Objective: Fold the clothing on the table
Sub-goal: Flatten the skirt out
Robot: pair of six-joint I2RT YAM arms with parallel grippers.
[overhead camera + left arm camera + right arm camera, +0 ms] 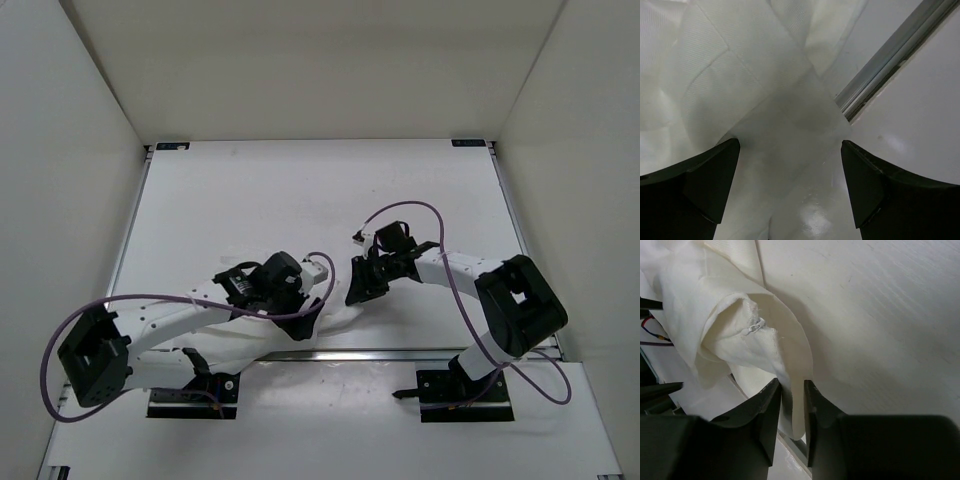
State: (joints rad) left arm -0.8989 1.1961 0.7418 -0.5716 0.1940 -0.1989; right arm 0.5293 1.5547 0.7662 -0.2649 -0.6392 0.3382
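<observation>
Clothing [725, 295] bunched over frame rail [880, 67] — right end effector [791, 390] pinching it.

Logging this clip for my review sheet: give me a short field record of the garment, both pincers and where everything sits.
clothing: white, bunched up, not yet folded flat
position: on the table, beside the metal rail
left pincer: wide open over the fabric, holding nothing
right pincer: closed on a thin edge of the fabric
detail: zip pull visible on a raised fold
</observation>
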